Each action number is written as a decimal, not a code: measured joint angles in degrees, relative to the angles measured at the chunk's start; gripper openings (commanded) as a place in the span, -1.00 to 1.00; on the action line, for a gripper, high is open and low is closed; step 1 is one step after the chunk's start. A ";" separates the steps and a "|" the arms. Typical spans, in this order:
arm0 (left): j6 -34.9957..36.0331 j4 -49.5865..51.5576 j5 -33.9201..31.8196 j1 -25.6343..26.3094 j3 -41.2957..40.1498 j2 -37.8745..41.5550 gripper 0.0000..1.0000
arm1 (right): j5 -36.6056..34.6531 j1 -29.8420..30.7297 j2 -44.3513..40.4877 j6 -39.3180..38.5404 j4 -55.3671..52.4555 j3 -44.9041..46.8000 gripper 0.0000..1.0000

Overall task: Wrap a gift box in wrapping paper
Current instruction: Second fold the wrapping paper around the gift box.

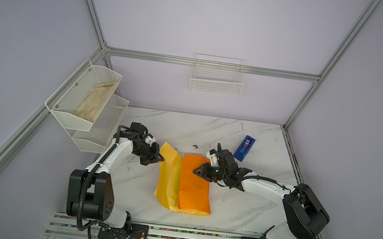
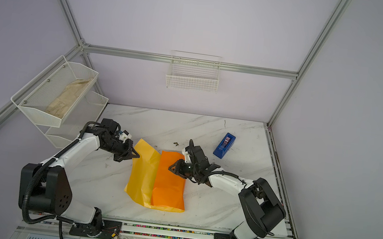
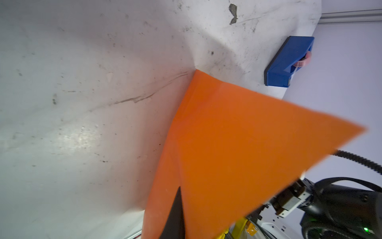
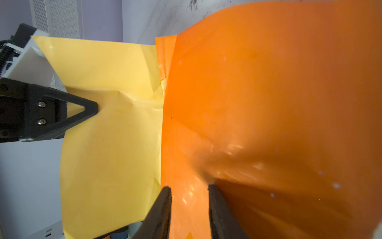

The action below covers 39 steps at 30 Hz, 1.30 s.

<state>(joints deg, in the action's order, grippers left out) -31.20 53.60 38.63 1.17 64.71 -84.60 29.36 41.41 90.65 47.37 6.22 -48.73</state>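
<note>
Marble table (image 1: 208,132), 1 flap folded, 1 pending: left hand (image 1: 161,159) pinches wrapping paper (image 1: 169,180), right hand (image 1: 196,171) rests parted atop it.

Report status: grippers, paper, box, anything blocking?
Left gripper shut on wrapping paper, yellow flap. Right gripper on orange fold, jaws apart. Gift box not visible. Tape dispenser off to side, nothing blocking.

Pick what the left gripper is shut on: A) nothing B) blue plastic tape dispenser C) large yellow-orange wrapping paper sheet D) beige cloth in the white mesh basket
C: the left gripper is closed on the pale yellow edge of the large yellow-orange wrapping paper sheet, creasing it.
</note>
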 measured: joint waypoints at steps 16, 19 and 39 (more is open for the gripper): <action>-15.43 -6.25 -2.95 17.49 4.39 -5.27 -0.69 | -0.02 0.02 -0.39 0.17 1.46 1.01 -0.31; -16.61 -6.67 -4.83 19.74 4.94 -7.45 -0.64 | -0.02 0.02 -0.52 0.22 1.97 1.40 -0.31; -18.27 -9.42 -7.04 25.27 5.35 -13.22 -0.64 | -1.20 0.13 -4.96 0.83 -3.85 2.16 -0.31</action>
<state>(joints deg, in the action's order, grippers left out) -49.47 44.18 31.59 26.44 70.06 -97.82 28.16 41.54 85.69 48.21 2.37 -46.57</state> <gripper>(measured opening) 0.184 0.347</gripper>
